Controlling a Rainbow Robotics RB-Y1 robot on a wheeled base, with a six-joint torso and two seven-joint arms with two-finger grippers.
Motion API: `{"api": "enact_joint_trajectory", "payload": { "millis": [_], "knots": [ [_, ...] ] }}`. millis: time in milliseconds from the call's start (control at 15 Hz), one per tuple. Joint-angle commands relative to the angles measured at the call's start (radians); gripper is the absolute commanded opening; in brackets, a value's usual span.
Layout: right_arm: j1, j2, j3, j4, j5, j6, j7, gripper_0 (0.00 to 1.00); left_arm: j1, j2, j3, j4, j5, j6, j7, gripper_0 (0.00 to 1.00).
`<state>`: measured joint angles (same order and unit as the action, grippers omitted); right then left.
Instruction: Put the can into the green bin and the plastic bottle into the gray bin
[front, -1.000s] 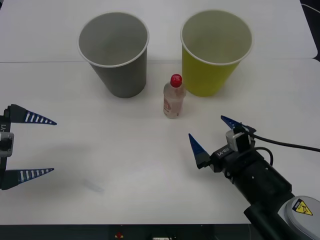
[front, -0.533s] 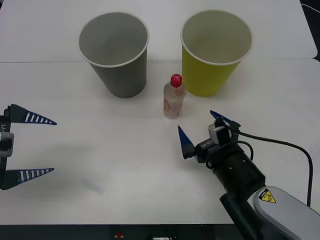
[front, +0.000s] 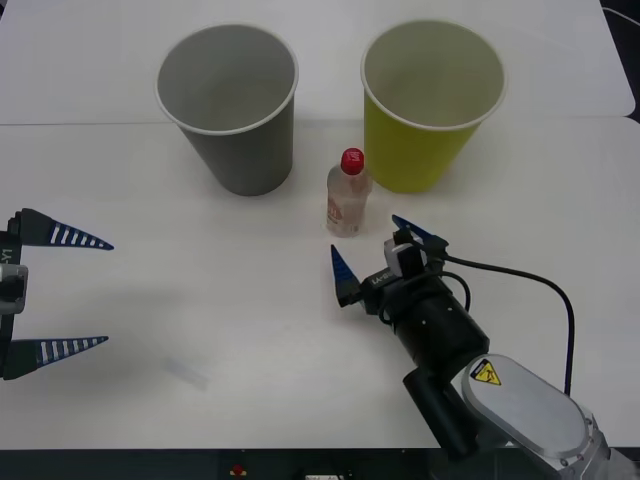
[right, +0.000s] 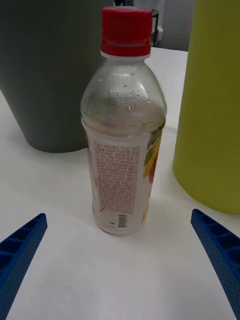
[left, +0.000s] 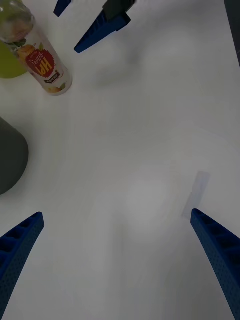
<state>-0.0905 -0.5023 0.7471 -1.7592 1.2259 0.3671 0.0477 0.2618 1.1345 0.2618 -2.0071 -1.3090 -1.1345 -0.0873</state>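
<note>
plastic bottle (front: 347, 198) hemmed between gray bin (front: 232, 110), green bin (front: 430, 100)

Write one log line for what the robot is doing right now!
right gripper: open, near plastic bottle | left gripper: open, idle | gray bin, green bin: upright

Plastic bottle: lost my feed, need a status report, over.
Right gripper jaws open, just short of the plastic bottle, not touching. Left gripper open, parked at table's left edge. Bottle upright between gray bin and green bin. Nothing in the way.
</note>
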Motion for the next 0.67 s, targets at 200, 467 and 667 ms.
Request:
{"api": "enact_joint_trajectory", "payload": {
  "millis": [200, 467, 667],
  "knots": [
    [-0.064, 0.08, 0.0, 0.099, 0.021, 0.001, -0.006, 1.0, 0.0, 0.0, 0.0, 0.0, 0.0, 0.0, 0.0, 1.0],
    [-0.114, 0.125, 0.0, 0.164, 0.024, 0.009, -0.008, 1.0, 0.0, 0.0, 0.0, 0.0, 0.0, 0.0, 0.0, 1.0],
    [-0.146, 0.151, -0.002, 0.211, 0.027, 0.018, -0.008, 1.0, 0.0, 0.0, 0.0, 0.0, 0.0, 0.0, 0.0, 1.0]
  ]
}}
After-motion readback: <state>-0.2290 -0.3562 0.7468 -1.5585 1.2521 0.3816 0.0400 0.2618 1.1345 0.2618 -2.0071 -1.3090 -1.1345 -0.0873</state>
